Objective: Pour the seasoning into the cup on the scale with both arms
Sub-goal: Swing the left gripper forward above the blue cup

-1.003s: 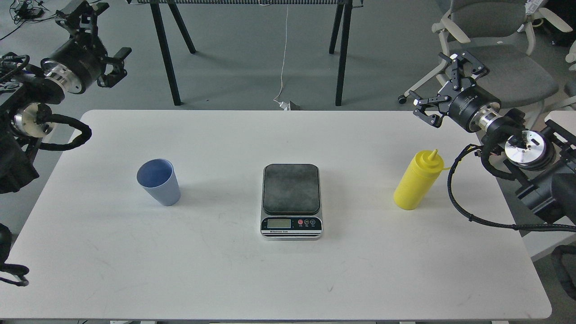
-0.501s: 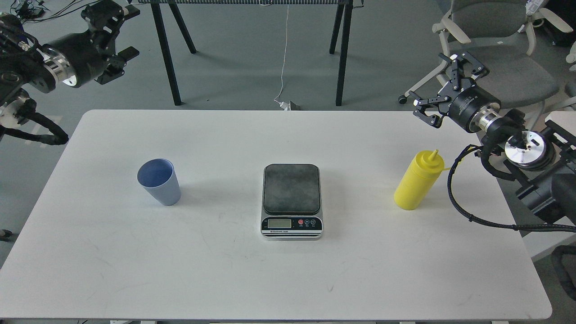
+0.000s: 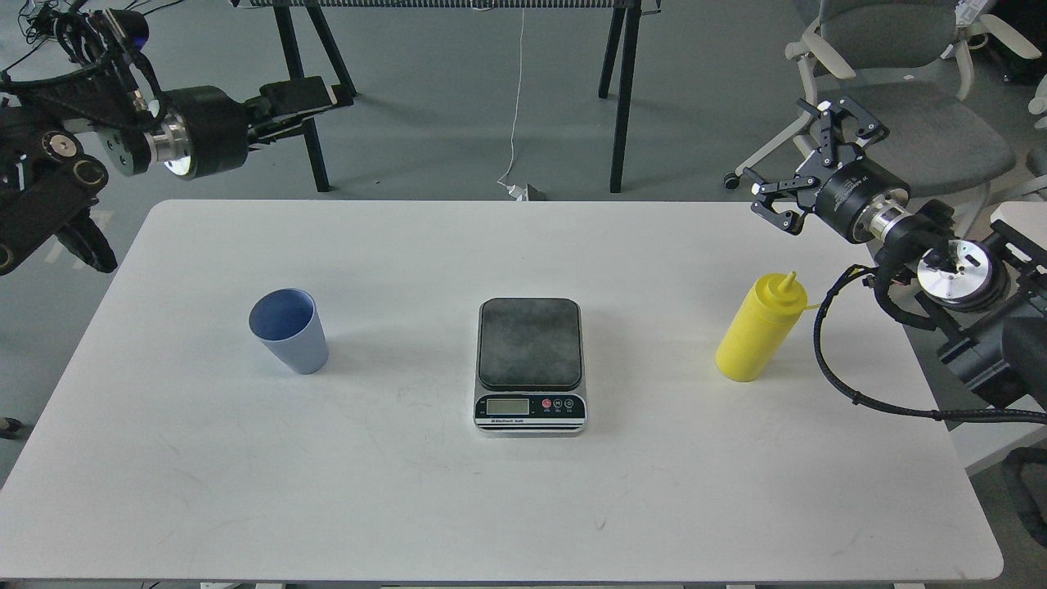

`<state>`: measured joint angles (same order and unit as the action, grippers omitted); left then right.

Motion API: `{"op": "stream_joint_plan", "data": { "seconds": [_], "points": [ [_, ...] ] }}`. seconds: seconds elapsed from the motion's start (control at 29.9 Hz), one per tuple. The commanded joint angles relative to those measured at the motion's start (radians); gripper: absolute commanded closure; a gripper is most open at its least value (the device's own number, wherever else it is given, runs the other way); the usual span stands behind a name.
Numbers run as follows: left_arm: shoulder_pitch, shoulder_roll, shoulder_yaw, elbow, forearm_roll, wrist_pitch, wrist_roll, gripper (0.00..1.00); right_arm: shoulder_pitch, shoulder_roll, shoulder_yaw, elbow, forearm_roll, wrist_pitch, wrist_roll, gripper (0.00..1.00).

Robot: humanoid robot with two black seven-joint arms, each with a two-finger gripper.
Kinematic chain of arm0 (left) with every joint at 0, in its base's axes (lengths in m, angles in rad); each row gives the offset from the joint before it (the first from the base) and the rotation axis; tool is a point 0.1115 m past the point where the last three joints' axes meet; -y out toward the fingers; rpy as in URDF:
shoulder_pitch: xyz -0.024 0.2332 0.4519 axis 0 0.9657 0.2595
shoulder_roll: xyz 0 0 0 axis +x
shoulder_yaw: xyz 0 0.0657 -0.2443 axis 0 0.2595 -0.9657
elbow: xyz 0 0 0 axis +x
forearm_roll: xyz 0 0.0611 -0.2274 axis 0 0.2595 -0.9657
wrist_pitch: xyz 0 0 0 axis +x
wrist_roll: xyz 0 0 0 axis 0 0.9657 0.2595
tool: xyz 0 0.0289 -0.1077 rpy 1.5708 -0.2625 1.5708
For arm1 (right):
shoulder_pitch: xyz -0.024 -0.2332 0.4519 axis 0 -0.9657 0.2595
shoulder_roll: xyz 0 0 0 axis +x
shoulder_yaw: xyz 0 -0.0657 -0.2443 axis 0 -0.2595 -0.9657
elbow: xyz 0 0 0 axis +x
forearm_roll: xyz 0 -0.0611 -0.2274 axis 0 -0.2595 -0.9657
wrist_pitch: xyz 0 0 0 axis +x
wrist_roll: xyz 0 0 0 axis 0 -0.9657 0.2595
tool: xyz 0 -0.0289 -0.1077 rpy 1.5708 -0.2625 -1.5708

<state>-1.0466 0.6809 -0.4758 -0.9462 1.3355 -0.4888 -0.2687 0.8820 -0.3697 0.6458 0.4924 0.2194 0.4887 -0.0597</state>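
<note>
The light blue cup point(image 3: 288, 331) stands upright and empty on the left of the white table point(image 3: 523, 507). The scale point(image 3: 530, 364) lies at the table's middle with nothing on its dark platform. The yellow seasoning bottle point(image 3: 761, 329) stands upright on the right, nozzle up. My left gripper point(image 3: 315, 96) hovers beyond the table's far left corner, pointing right, well above and behind the cup; its fingers overlap side-on. My right gripper point(image 3: 792, 154) is open and empty, in the air behind and above the bottle.
Black trestle legs point(image 3: 622, 98) stand on the floor behind the table. A grey office chair point(image 3: 908, 106) is at the back right, behind my right arm. My right arm's black cable point(image 3: 826, 360) loops close to the bottle.
My left arm has swung right and turned its gripper to point right along the table's far edge. My right arm, cup, scale and bottle have not moved.
</note>
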Motion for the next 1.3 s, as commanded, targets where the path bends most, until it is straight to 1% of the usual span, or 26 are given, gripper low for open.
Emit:
{"op": "stream_joint_plan", "data": {
  "seconds": [0.0, 0.1, 0.17, 0.23, 0.3, 0.6, 0.7, 0.87, 0.94, 1.07, 1.14, 1.27],
  "points": [
    [0.004, 0.012, 0.032, -0.054, 0.115, 0.0, -0.001, 0.0, 0.0, 0.0, 0.0, 0.0, 0.0, 0.0, 0.0, 0.01],
    [-0.012, 0.009, 0.037, -0.028, 0.106, 0.0, -0.013, 0.0, 0.0, 0.0, 0.0, 0.0, 0.0, 0.0, 0.001, 0.01],
    [-0.027, 0.008, 0.034, 0.021, 0.09, 0.0, -0.053, 0.0, 0.002, 0.0, 0.0, 0.0, 0.0, 0.0, 0.001, 0.01],
    [-0.056, 0.005, 0.042, 0.046, 0.054, 0.0, -0.099, 0.0, 0.002, 0.0, 0.0, 0.0, 0.0, 0.0, 0.001, 0.01],
    [-0.067, 0.008, 0.042, 0.075, 0.016, 0.0, -0.121, 0.0, 0.002, -0.001, -0.001, 0.0, 0.0, 0.0, 0.001, 0.01],
    [-0.069, -0.007, 0.042, 0.104, -0.029, 0.0, -0.124, 0.0, 0.0, 0.0, 0.0, 0.0, 0.0, 0.0, 0.001, 0.01],
    [-0.067, -0.036, 0.039, 0.118, -0.039, 0.0, -0.126, 0.0, 0.0, 0.0, 0.0, 0.0, 0.0, 0.0, 0.001, 0.01],
    [-0.047, -0.057, 0.034, 0.127, -0.194, 0.0, -0.122, 0.0, -0.003, 0.0, 0.0, 0.0, 0.0, 0.0, 0.001, 0.01],
    [-0.024, -0.052, 0.043, 0.127, -0.266, 0.0, -0.109, 0.0, -0.006, 0.0, 0.0, 0.0, 0.0, 0.0, 0.001, 0.01],
    [-0.015, -0.052, 0.043, 0.127, -0.277, 0.0, -0.096, 0.0, -0.009, 0.0, 0.0, 0.0, 0.0, 0.0, 0.001, 0.01],
    [-0.015, -0.047, 0.045, 0.127, -0.277, 0.0, -0.099, 0.0, -0.009, 0.0, 0.0, 0.0, 0.002, 0.0, 0.001, 0.01],
    [-0.007, -0.04, 0.046, 0.122, -0.243, 0.0, -0.121, 0.0, -0.009, 0.0, 0.0, 0.002, 0.002, 0.0, 0.001, 0.01]
  ]
}}
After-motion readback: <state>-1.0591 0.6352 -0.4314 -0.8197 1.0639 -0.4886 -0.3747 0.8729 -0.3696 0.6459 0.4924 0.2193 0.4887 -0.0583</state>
